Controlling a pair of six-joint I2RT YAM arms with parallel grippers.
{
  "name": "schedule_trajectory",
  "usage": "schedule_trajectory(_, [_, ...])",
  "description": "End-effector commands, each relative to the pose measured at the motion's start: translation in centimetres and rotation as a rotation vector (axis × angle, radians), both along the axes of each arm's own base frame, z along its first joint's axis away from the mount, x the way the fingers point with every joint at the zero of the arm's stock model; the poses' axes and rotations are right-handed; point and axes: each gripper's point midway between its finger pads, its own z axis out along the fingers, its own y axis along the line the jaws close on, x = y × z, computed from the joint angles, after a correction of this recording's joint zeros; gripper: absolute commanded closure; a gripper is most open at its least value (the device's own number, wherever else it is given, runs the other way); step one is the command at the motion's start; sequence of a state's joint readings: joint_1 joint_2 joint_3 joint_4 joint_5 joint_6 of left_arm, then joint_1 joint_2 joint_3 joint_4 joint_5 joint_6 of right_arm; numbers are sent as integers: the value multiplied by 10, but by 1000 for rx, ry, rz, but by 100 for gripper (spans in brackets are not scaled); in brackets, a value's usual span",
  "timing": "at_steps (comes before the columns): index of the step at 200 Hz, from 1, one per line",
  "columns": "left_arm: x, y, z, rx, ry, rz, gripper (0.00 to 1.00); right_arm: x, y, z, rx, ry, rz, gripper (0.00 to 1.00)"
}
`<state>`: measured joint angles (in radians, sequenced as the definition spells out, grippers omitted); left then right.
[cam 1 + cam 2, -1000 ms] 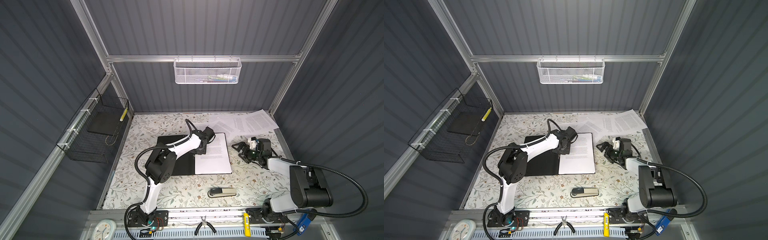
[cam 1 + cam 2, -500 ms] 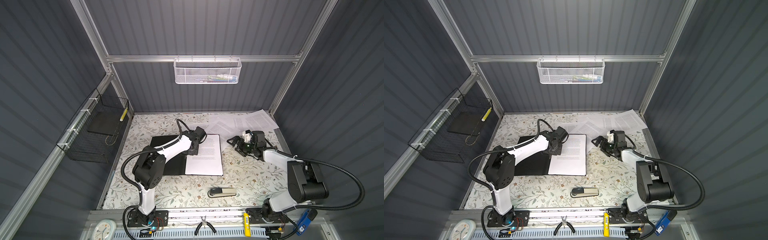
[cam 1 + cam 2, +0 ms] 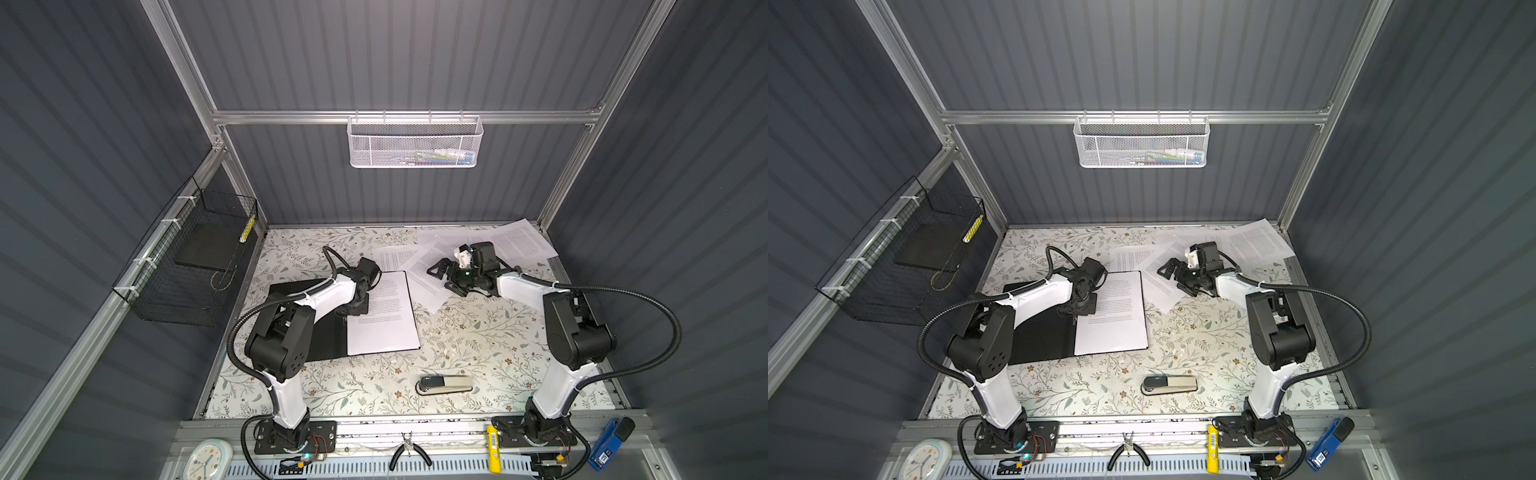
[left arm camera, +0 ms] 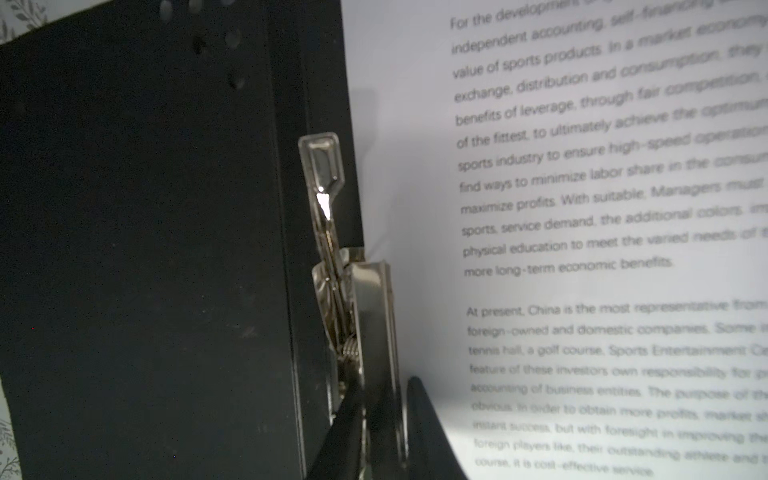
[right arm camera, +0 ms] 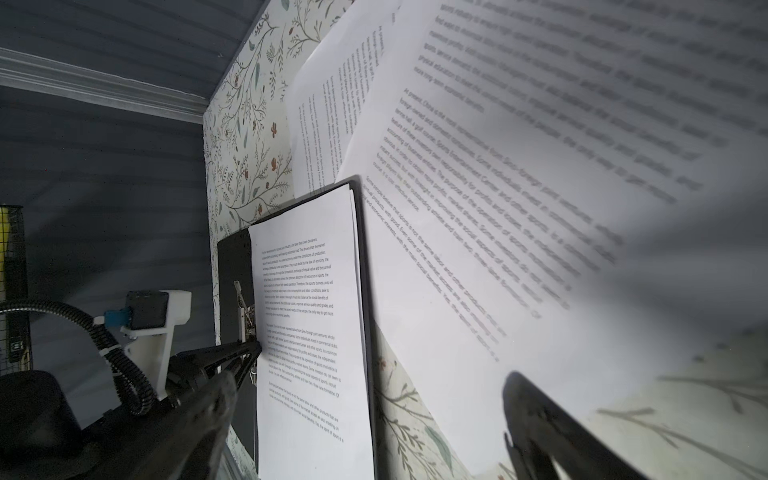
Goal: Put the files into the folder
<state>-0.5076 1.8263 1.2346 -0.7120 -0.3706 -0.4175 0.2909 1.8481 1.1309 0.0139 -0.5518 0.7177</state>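
Observation:
The black folder [image 3: 328, 336] [image 3: 1042, 336] lies open on the table, with one printed sheet [image 3: 386, 324] [image 3: 1117, 328] on its right half. My left gripper [image 3: 355, 305] [image 3: 1079, 307] is at the spine, shut on the folder's metal clip [image 4: 332, 249]. In the left wrist view the gripper [image 4: 382, 399] pinches the clip's plate beside the sheet [image 4: 582, 374]. The other files [image 3: 519, 243] [image 3: 1254, 243] [image 5: 540, 208] lie loose and overlapping at the back right. My right gripper [image 3: 440, 279] [image 3: 1171, 277] [image 5: 370, 376] hovers open over their near edge, holding nothing.
A grey stapler [image 3: 444, 384] lies near the front middle. A black wire basket [image 3: 187, 270] holding a dark slab hangs on the left wall, and a white mesh basket [image 3: 415, 143] on the back rail. Pliers [image 3: 409, 451] and a clock [image 3: 208, 459] sit on the front ledge.
The folder and its sheet have slid left with my left gripper at the clip. My right gripper has moved left and back, over the loose files.

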Motion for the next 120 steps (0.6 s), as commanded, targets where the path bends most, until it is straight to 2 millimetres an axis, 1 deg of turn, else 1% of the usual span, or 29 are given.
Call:
schedule_trajectory(1, [5, -4, 10, -16, -43, -28, 80, 0, 13, -13, -10, 53, 16, 1])
schedule_trajectory(21, [6, -5, 11, -21, -50, -45, 80, 3, 15, -26, -4, 95, -5, 1])
schedule_trajectory(44, [6, -3, 10, -10, -51, -48, 80, 4, 8, -41, -45, 150, -57, 1])
schedule_trajectory(71, [5, -5, 2, -17, -44, -45, 80, -3, 12, -49, -44, 180, -55, 1])
schedule_trajectory(100, [0, -1, -4, -15, -44, -30, 80, -10, 15, -56, -46, 209, -62, 1])
schedule_trajectory(120, [-3, 4, -4, 4, -46, -16, 76, -14, 13, -63, -47, 230, -78, 1])
